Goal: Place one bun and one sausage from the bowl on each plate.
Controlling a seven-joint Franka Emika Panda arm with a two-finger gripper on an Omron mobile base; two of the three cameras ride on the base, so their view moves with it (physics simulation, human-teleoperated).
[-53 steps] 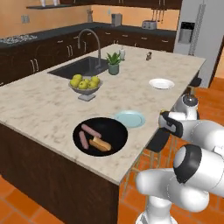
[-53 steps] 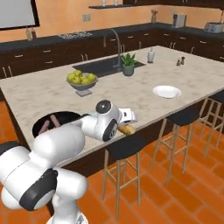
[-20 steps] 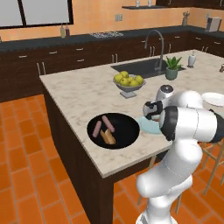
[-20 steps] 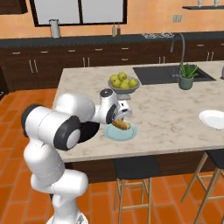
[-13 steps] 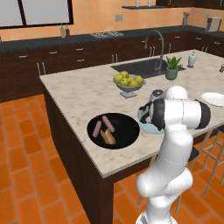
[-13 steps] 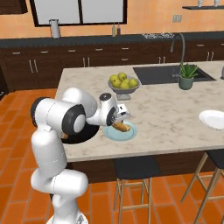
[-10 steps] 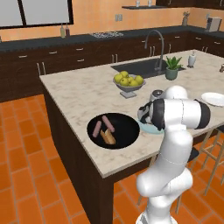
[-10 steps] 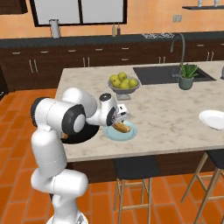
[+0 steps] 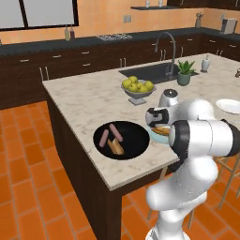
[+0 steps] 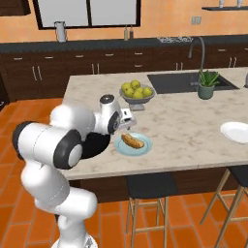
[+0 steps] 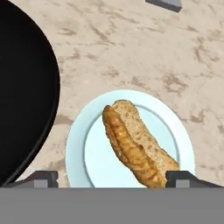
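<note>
The robot's white hand (image 11: 112,178) hangs just above the small round pale blue plate (image 11: 92,162), and its two dark fingertips (image 11: 43,177) stand wide apart, one on each side of the plate, holding nothing. On this plate lies one short oblong golden-tan bun (image 11: 138,144), placed diagonally, free of the fingertips. In the right base view the same bun (image 10: 132,141) rests on the pale blue plate (image 10: 122,147) near the front edge of the beige marble tabletop (image 10: 184,126), and the hand (image 10: 127,115) is just above and behind it.

Just beside the plate, to its left in the hand view, is the wide shallow black bowl (image 11: 22,92); the two are close, but I cannot tell if their rims touch. In the left base view the black bowl (image 9: 133,143) holds two slim pinkish-brown sausages (image 9: 116,132) that lie next to each other, and a second golden-tan bun (image 9: 115,146) in front of them. The robot arm hides a part of the pale blue plate (image 9: 157,137) in this view.

Farther back on the tabletop stands a grey footed bowl of yellow-green fruit (image 10: 137,92). A small round white plate (image 10: 236,131) lies well apart to the right, bare. Behind are the dark sink with a curved tap (image 10: 198,47) and a small green plant in a pot (image 10: 207,83).
</note>
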